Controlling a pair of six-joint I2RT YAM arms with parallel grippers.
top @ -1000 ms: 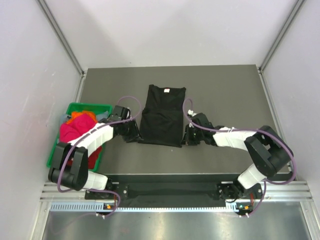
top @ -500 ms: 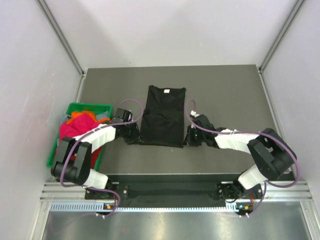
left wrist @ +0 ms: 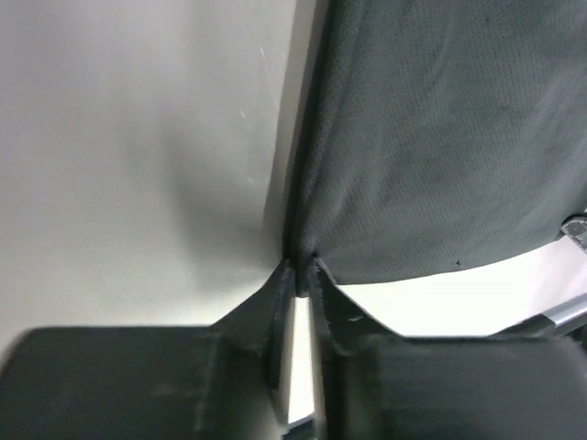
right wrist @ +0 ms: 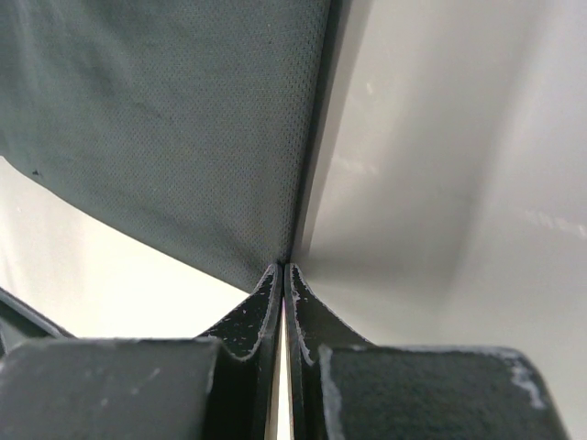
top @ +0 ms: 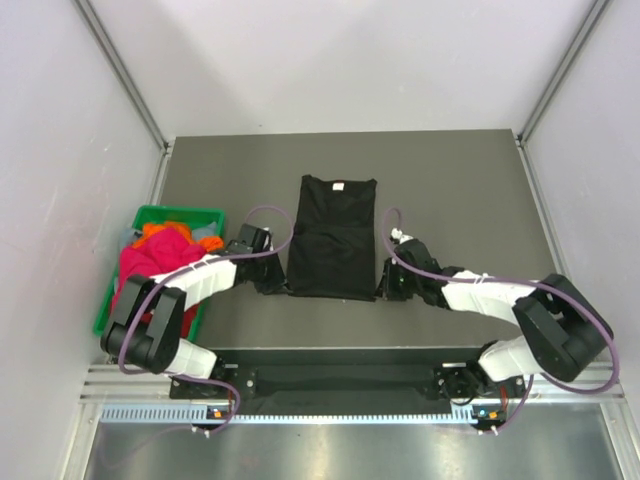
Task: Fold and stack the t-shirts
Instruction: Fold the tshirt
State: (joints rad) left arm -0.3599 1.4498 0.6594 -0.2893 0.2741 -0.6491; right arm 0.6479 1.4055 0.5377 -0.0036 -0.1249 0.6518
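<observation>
Squarely on the dark table (top: 480,190), the black t-shirt (top: 333,240) is lying flat; the green bin (top: 150,213) at its left is holding a magenta t-shirt (top: 150,262) and an orange t-shirt (top: 160,229); the left gripper (left wrist: 300,270) and right gripper (right wrist: 282,268) are pinching the black shirt's near corners, fully closed.

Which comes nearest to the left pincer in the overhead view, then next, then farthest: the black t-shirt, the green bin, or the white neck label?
1. black t-shirt: its near left corner is pinched in the left pincer.
2. green bin: off to the pincer's left.
3. white neck label: at the shirt's far end.
</observation>
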